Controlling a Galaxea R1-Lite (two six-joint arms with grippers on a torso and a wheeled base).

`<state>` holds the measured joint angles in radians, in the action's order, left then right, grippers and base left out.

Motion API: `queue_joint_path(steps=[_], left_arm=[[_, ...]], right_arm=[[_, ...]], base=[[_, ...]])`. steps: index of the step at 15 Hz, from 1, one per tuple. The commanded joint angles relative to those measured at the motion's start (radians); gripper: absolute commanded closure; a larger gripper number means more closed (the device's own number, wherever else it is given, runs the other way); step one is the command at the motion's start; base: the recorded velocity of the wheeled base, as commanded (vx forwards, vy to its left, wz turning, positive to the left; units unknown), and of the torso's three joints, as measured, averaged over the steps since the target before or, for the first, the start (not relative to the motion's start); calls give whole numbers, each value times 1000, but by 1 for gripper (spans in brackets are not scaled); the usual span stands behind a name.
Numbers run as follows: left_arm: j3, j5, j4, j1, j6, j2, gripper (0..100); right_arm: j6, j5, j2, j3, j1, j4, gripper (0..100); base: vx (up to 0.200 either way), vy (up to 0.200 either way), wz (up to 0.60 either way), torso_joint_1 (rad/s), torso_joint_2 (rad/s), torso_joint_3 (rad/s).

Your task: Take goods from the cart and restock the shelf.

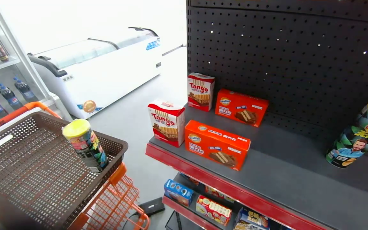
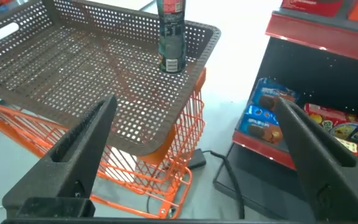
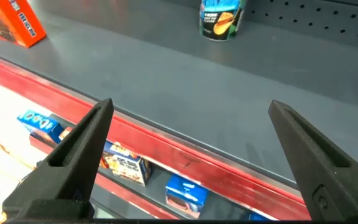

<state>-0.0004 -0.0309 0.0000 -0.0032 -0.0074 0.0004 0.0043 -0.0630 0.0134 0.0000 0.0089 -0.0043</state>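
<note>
Our left gripper (image 2: 193, 102), fingers spread and empty, hangs short of the cart basket (image 2: 55, 68). Beyond it the chips can (image 2: 170, 37) stands upright near the basket's far rim. Our right gripper (image 3: 191, 104), likewise spread, hovers above the shelf (image 3: 166, 81), with a second can (image 3: 219, 17) beyond. We judge that a finger brushing the tall can before closing could tip it over.

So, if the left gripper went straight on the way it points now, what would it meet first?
Probably the left gripper would meet the near corner of the brown basket on the orange cart. The can stands farther back inside that basket. Depth is unclear, so this is a guess.
</note>
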Motion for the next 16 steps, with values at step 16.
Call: queue_joint_path(steps=[16], left_arm=[[-354, -47, -242, 52, -22, 977, 0]], right_arm=[[0, 0, 0, 0, 0, 0, 0]], base=[[0, 0, 0, 0, 0, 0]])
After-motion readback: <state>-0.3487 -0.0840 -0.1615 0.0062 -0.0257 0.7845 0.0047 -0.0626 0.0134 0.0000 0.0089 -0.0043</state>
